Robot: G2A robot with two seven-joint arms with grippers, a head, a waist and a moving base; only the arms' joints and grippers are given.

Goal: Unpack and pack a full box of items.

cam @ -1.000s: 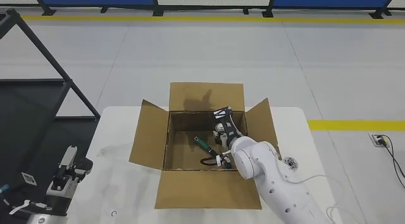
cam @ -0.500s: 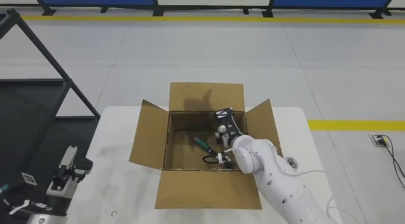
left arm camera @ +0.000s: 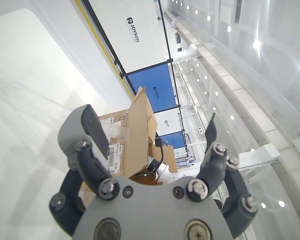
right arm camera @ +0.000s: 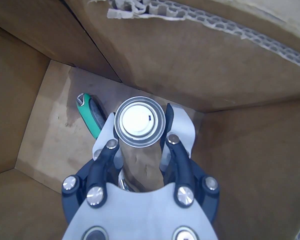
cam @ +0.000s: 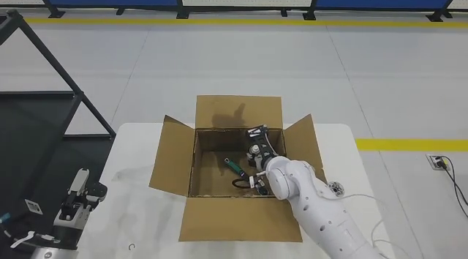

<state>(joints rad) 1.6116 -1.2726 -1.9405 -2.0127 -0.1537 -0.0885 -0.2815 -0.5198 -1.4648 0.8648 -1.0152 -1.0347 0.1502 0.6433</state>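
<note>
An open cardboard box (cam: 238, 116) stands on the white table (cam: 131, 193). My right arm (cam: 289, 178) dips into it from the near right. Inside, my right gripper (right arm camera: 140, 114) is opening around a brown can (right arm camera: 139, 124) with a metal rim and white cap, end-on above the box floor. A green-handled tool (right arm camera: 88, 112) lies on the floor beside it, and it also shows as a green-handled tool (cam: 231, 163) from above. My left gripper (left arm camera: 150, 116) is open and holds nothing, off to the near left of the box (left arm camera: 140, 131).
The box walls (right arm camera: 180, 71) close in around the right gripper on all sides, with a torn corrugated edge above. All four flaps are folded outward. My left arm (cam: 77, 204) sits by the table's near left corner, beside a black frame (cam: 51, 61).
The right arm's forearm has shifted a little over the box's near right corner while its gripper stays inside with the can. The left arm has not moved.
</note>
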